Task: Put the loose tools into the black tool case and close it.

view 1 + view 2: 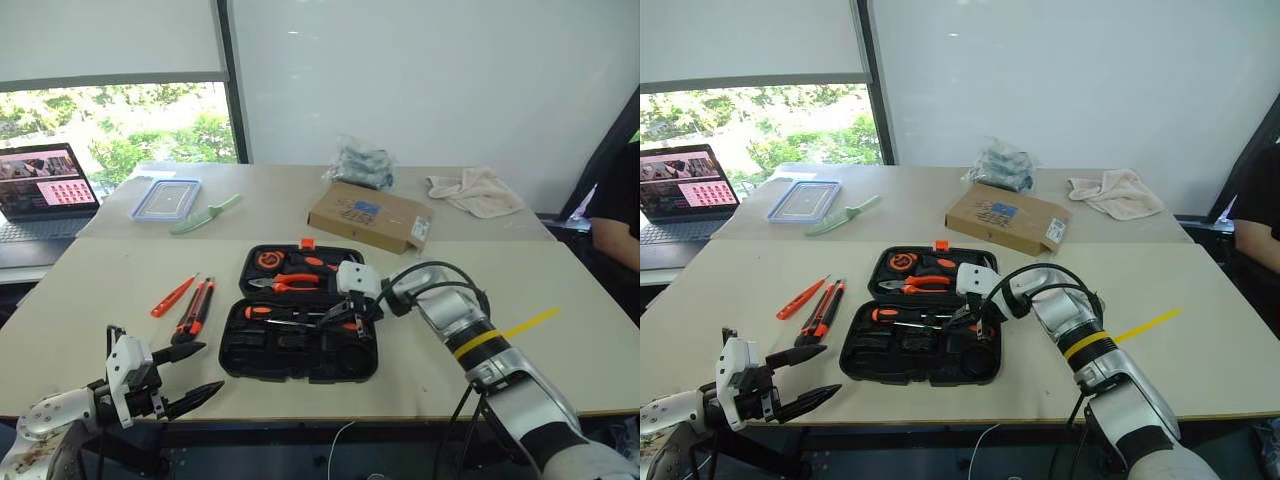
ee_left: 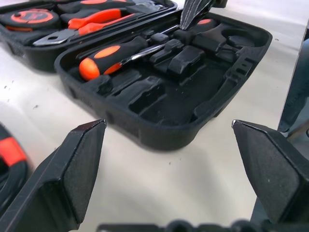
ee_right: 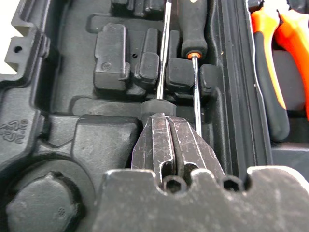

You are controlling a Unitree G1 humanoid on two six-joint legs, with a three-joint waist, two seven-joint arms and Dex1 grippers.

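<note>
My right gripper [image 3: 171, 133] is inside the tool case [image 1: 262, 362], over the near half, jaws pressed together with nothing between them that I can see; their tips sit just at the end of a thin steel shaft. That shaft belongs to a screwdriver [image 2: 108, 57] already lying in its slot, long axis running across the case from its handle under my right jaws toward the case's left side. A second screwdriver [image 3: 193, 29] lies just beside it, parallel.

My left gripper [image 1: 185, 375] hovers off the case's near-left corner, above the surface [image 1: 90, 290], jaws spread wide and empty.

What is left to pack lies left of the case: a slim orange driver [image 1: 173, 296] and an orange-and-black pair [image 1: 195, 309] I take for a knife and a screwdriver, side by side. All run roughly front to back, slanting away from me. They lie ahead of my left jaws, so I judge that arm the nearer one for the next pick. Bare surface surrounds them, with room to come down from above; the case wall stands close on their right.

The far half of the case holds pliers [image 1: 285, 284]. The lid stays open, and my right arm must clear before it folds.
</note>
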